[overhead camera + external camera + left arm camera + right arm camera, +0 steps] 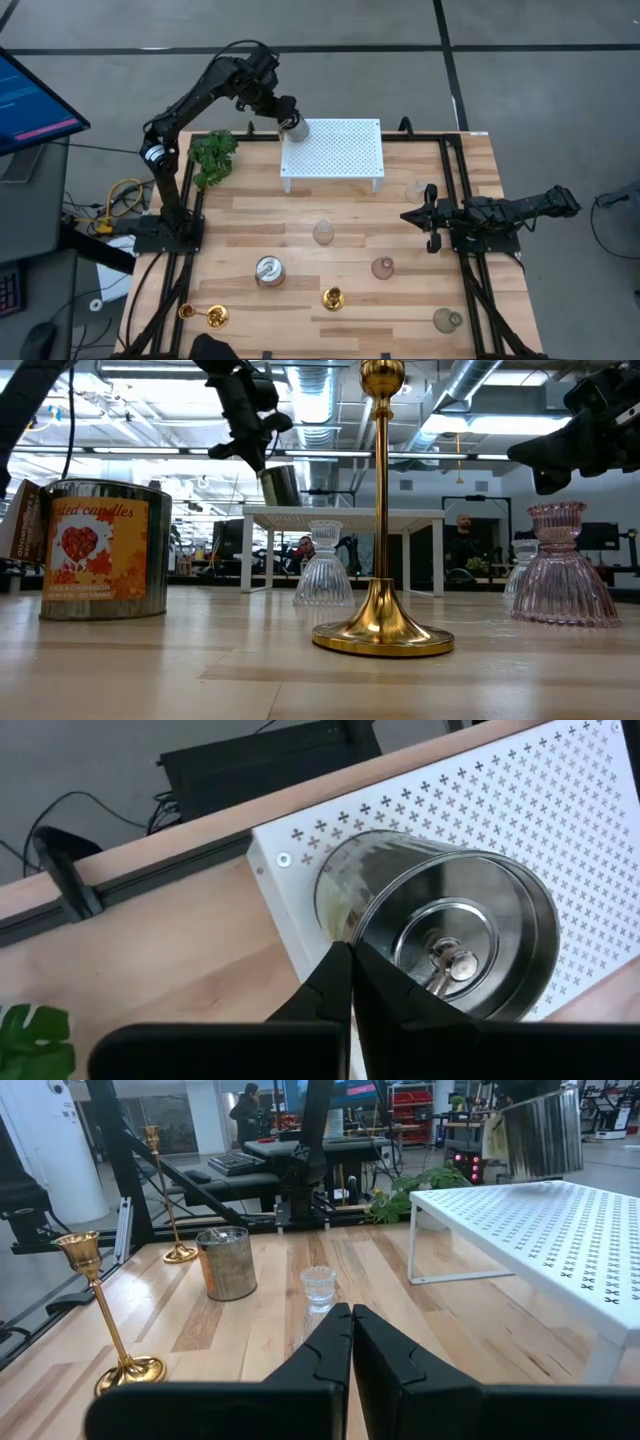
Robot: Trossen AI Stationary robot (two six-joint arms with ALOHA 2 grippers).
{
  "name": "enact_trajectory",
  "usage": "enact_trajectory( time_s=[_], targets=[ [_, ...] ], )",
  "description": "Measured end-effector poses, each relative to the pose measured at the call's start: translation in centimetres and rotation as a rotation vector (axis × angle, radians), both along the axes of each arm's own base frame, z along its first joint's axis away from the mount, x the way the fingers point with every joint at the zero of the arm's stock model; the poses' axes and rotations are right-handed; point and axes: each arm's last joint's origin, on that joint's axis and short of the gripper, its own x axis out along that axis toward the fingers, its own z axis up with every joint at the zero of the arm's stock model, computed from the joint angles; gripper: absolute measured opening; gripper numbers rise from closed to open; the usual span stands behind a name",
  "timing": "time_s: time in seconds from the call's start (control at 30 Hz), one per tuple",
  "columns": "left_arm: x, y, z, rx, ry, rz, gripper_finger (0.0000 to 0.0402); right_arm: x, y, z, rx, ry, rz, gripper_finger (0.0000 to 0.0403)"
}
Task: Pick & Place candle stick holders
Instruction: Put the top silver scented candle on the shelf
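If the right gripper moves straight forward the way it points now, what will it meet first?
Probably the small clear glass vase: in the right wrist view it stands just ahead of the shut right gripper. The gripper's height is unclear, so it might pass above it.

gold candle stick holder (381,510), white cross-perforated rack (333,150), pink glass vase (565,565)

The tin can (104,549) standing on the table (150,670) carries an orange label reading "candles" in script beside a cut-off word, over small print too fine to read.
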Motion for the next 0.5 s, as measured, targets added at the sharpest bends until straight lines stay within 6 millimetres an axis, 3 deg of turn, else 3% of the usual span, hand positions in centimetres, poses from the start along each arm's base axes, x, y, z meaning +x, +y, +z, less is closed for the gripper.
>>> enact_trajectory(
  time_s=[0.23,0.5],
  targets=[
    [1.6,0.0,-0.4,-0.017,0.026,-0.052,0.0000,0.0,0.0,0.0,0.000,0.000,0.000,0.0005],
    [1.4,-0.1,-0.2,0.022,0.054,-0.036,0.0000,0.0,0.0,0.0,0.000,0.000,0.001,0.0005]
  ],
)
